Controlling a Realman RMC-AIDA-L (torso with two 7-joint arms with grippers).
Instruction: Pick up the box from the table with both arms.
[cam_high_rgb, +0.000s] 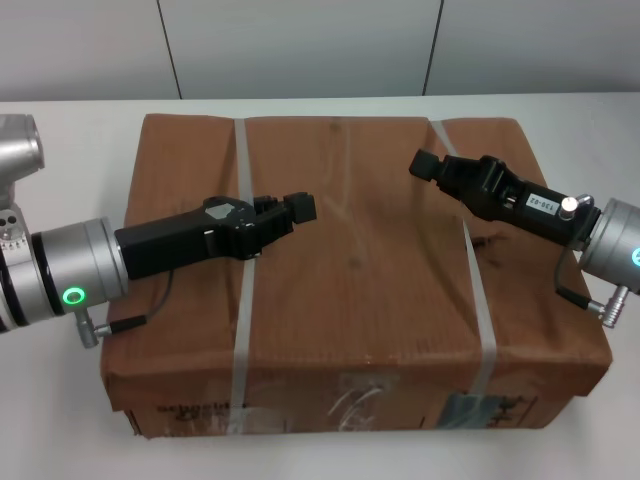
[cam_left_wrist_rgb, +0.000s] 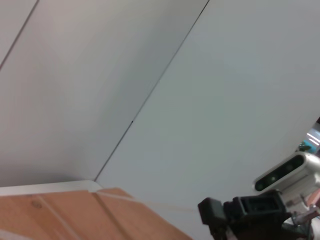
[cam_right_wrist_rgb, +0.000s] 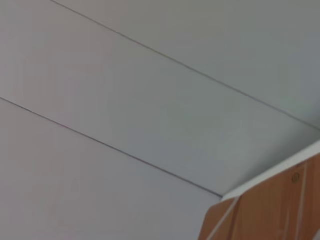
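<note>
The box (cam_high_rgb: 350, 290) sits flat on the table (cam_high_rgb: 60, 420), not lifted yet, and my left gripper (cam_high_rgb: 297, 208) and right gripper (cam_high_rgb: 424, 163) hang above its top holding nothing, but I cannot tell how open they are.

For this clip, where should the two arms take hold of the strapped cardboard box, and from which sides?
Probably the box by its two short end faces, one arm pressing inward from each side. It looks far too wide for a single gripper. The left gripper and right gripper currently sit over its top.
</note>
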